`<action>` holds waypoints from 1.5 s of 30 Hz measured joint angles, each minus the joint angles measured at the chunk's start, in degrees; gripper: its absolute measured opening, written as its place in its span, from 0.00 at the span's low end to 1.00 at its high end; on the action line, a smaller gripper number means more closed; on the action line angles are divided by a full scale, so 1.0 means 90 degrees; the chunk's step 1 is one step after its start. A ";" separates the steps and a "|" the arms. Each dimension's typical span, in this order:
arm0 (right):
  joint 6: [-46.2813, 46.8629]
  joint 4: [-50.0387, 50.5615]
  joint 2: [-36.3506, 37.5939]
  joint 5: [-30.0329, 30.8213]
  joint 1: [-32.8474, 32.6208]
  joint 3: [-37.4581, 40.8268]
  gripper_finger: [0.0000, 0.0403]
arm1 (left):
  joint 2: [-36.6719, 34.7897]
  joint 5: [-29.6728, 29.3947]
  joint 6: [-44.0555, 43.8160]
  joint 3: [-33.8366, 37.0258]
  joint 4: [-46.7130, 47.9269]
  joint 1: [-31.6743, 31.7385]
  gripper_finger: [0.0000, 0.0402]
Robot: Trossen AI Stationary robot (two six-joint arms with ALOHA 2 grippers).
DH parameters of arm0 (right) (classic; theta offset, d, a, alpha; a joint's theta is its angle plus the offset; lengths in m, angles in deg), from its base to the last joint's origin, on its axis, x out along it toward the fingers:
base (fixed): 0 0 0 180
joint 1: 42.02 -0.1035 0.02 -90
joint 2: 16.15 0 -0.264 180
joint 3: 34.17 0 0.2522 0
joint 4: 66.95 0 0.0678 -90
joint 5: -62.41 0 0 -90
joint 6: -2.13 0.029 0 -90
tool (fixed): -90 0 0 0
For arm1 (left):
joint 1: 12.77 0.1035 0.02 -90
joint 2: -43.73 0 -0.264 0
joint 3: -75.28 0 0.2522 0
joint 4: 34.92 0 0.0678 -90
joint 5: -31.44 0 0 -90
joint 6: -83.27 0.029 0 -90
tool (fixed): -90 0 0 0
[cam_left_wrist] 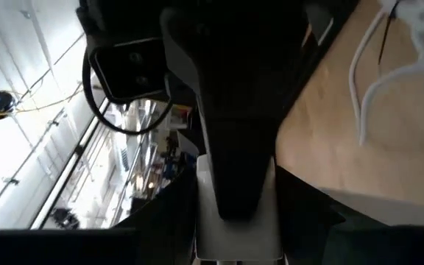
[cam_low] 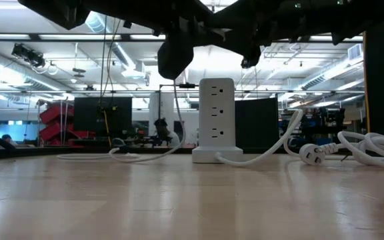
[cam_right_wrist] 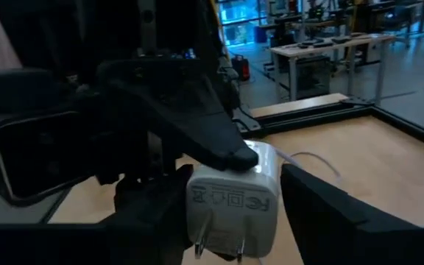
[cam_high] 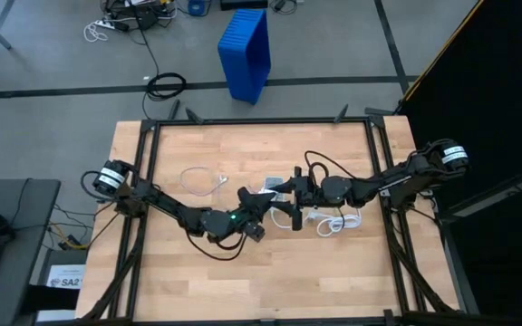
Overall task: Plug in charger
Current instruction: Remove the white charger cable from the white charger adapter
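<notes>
1. Closest to the right wrist camera, the small pale grey-white rounded plastic charger brick (cam_right_wrist: 234, 195) is smooth and matte, with printed marks on one face and two flat metal prongs sticking out below it.
2. The outlet tower's thick white cord (cam_high: 338, 221) lies in loose loops on the table to the right of the grippers.
3. Dark angular fingers of the left gripper (cam_high: 261, 201) pinch the charger, one wedge-shaped finger pressed on its top edge, holding it above the table's middle.
4. Meeting it from the opposite side, the right gripper (cam_high: 294, 197) sits right at the brick; I cannot tell whether it grips or stands clear.
5. Both arms stretch inward from the table's outer edges, well above the tabletop.
6. Just beside the grippers stands a white upright plastic outlet tower (cam_low: 217, 120), its stacked sockets facing the low camera.
7. A separate thin white cable (cam_high: 203, 180) curls on the left half.
8. The light, jointed-plank wooden tabletop (cam_high: 270, 281) sits in a black metal frame.
9. Beyond it is grey floor with a ribbed blue plastic bin (cam_high: 246, 50) and a workshop hall with benches.
</notes>
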 joint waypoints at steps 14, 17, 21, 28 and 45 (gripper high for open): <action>-0.0393 -0.0072 -0.0005 -0.0136 0.0000 -0.0002 0.28 | -0.0048 -0.0078 -0.0256 0.0000 -0.0051 -0.0172 0.36; -0.0579 -0.0132 -0.0003 -0.0023 -0.0001 0.0013 0.28 | -0.0089 -0.0184 -0.0182 0.0008 -0.0073 -0.0346 0.40; -0.0613 -0.0153 -0.0014 0.0286 0.0015 0.0027 0.28 | -0.0305 -0.0191 -0.0170 0.0066 -0.0133 -0.0629 0.47; -0.0573 -0.0192 -0.0010 0.0151 -0.0005 0.0024 0.28 | -0.0707 -0.1572 -0.0061 0.0190 -0.0079 -0.0998 0.52; -0.0400 -0.0259 -0.0002 -0.0181 -0.0119 0.0017 0.28 | -0.0673 -0.1218 -0.0648 0.0396 0.0725 -0.0370 0.52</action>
